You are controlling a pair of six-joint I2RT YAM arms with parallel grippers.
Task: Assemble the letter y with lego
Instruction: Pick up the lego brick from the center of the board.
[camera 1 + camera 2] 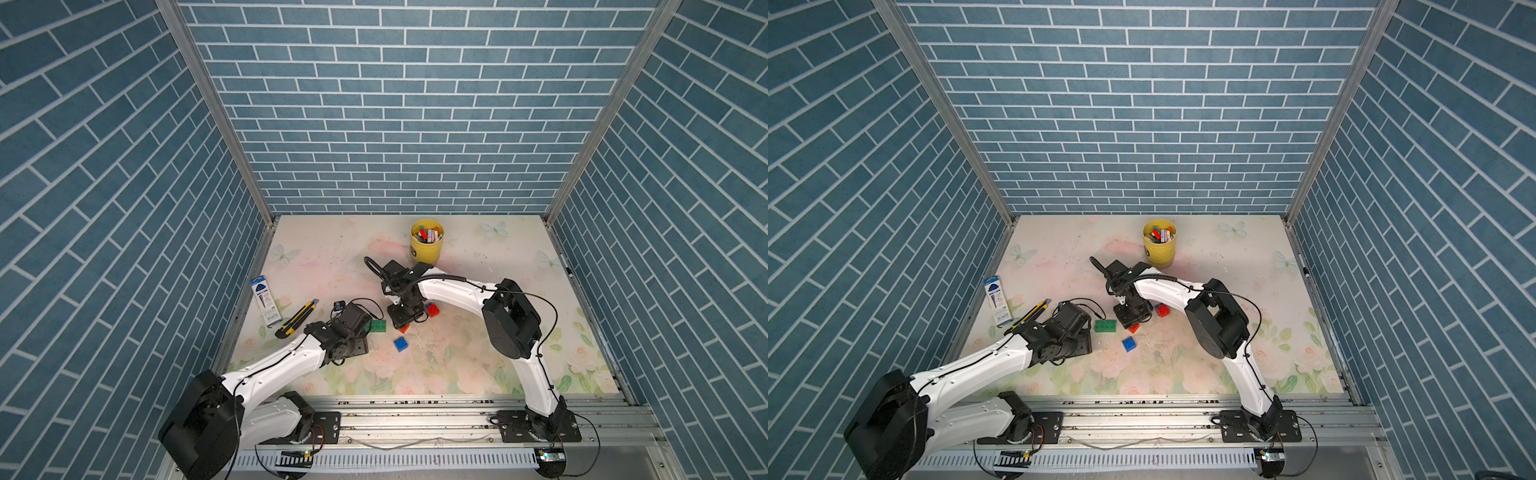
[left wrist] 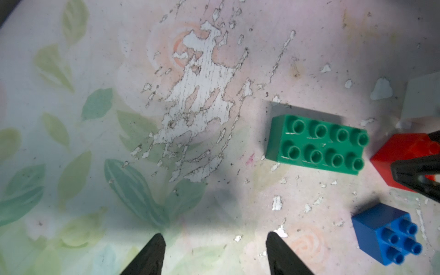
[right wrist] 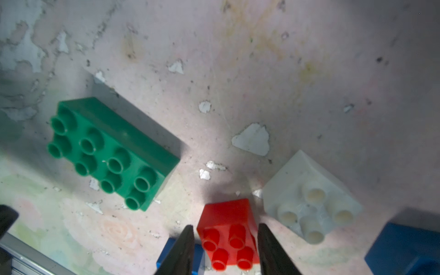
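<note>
**Top views.** The letter y is not begun: the lego lies as separate pieces on the flower-printed table (image 1: 457,374). A long green eight-stud plastic brick (image 1: 378,326) lies flat in front of the white left arm (image 1: 274,365), which reaches low and forward. A lone blue four-stud square brick (image 1: 401,343) sits near it. The white right arm (image 1: 453,293) arches over the centre, its wrist turned straight down upon a red four-stud square brick (image 1: 1133,328). A second red brick (image 1: 435,312) touches a second blue brick (image 1: 429,306); whether they are joined cannot be told. The yellow cup of coloured sticks (image 1: 427,245) stands well apart.

**Left wrist view.** The left gripper (image 2: 214,240) hovers above bare table, jaws spread with nothing between them. The green brick lies beyond the fingertips, off their line, studs up.

**Right wrist view.** The right gripper (image 3: 225,226) straddles the red brick, which rests studs up on the table. One finger (image 3: 269,242) lies against its side, and a sliver of gap shows at the other, so a completed pinch cannot be confirmed. A white four-stud square brick (image 3: 309,200) stands just beside. Judged from this, all six pieces are left to join, and picking up the first is the step in hand.
</note>
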